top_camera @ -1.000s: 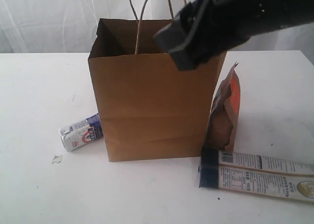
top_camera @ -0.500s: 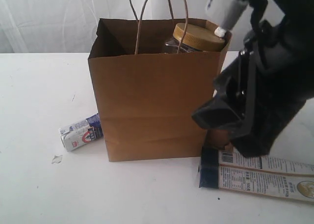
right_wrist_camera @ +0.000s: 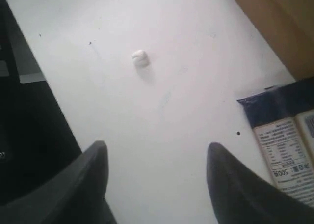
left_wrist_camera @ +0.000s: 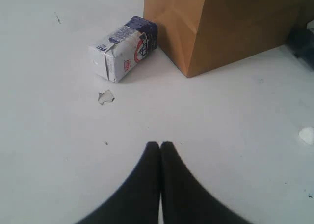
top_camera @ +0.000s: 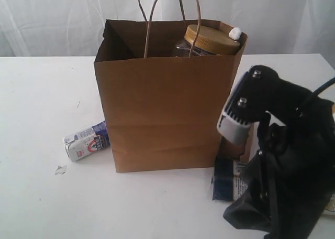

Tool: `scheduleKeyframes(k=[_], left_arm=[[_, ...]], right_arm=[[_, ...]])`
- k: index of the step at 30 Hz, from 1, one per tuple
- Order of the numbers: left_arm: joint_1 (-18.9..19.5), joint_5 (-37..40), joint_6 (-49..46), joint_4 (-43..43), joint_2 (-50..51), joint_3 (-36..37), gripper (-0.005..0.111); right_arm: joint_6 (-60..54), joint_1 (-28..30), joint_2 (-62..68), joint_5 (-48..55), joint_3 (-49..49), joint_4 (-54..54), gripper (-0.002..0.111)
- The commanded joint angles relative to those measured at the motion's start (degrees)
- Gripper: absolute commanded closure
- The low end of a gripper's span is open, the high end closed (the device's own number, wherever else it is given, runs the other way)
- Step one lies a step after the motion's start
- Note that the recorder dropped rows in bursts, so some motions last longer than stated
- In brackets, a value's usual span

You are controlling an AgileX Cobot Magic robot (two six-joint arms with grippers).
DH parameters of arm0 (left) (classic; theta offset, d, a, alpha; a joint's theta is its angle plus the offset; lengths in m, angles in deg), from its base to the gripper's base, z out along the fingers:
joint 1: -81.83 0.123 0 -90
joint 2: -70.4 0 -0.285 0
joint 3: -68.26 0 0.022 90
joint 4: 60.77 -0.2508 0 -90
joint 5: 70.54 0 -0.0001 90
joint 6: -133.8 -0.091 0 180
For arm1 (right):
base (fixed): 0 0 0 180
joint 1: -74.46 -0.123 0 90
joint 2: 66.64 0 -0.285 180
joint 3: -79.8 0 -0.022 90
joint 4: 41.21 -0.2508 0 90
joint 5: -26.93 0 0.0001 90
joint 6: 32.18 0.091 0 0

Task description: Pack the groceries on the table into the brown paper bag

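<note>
Kraft-brown and upright, the bag [top_camera: 162, 113] stands mouth-open on the table [top_camera: 42, 92]. The jar [top_camera: 212, 39] is inside it, its gold lid showing above the rim on the bag's right side.

Still outside is the packet [top_camera: 229, 180]. It lies flat at the bag's front right corner with its dark blue end nearest the bag. Its long axis appears to run away from the bag to the right, though the right arm [top_camera: 282, 165] covers most of its length. Just beside the bag's left wall the carton [top_camera: 86, 142] lies on its side, with a small paper scrap [top_camera: 60, 169] a little in front of it. The pouch cannot be made out with any certainty behind the arm.

The right gripper [right_wrist_camera: 157, 157] hangs well above bare table in front of the bag's right corner, its jaws moderately wide and holding nothing. In the right wrist view the packet [right_wrist_camera: 287, 135] sits outside one finger, not between the two, with only its blue end and some label in sight. A white crumb [right_wrist_camera: 140, 58] lies on the table further from the bag.

The left gripper [left_wrist_camera: 160, 146] has its fingers pressed together around nothing, and it points toward the carton [left_wrist_camera: 123, 54] and the bag's left corner.

The right arm is nearer the packet, so that seems the likely next pick. The jaws would have to shift sideways toward the bag's corner and straddle the packet across its narrow width.
</note>
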Motion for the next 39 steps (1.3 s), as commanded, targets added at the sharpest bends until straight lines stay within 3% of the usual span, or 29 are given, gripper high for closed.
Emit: scheduleKeyframes(k=[1,15,27,39], left_arm=[[-0.17,-0.01,-0.03,0.30,-0.22,0.22,0.107],[-0.17,-0.01,-0.03,0.30,-0.22,0.22,0.107],[-0.17,-0.01,-0.03,0.30,-0.22,0.22,0.107],[-0.17,-0.01,-0.03,0.30,-0.22,0.22,0.107]], right_arm=[[-0.16,-3.15,-0.09,-2.12,-2.11,-1.12,0.053],[-0.16,-12.93,16.07,-15.92,-2.92,-3.46,0.053],[1.41,-13.13,29.72,-22.39,-2.92,-3.63,0.053],[1.19,-13.71,32.09,-30.26,-2.79,-5.13,0.053]])
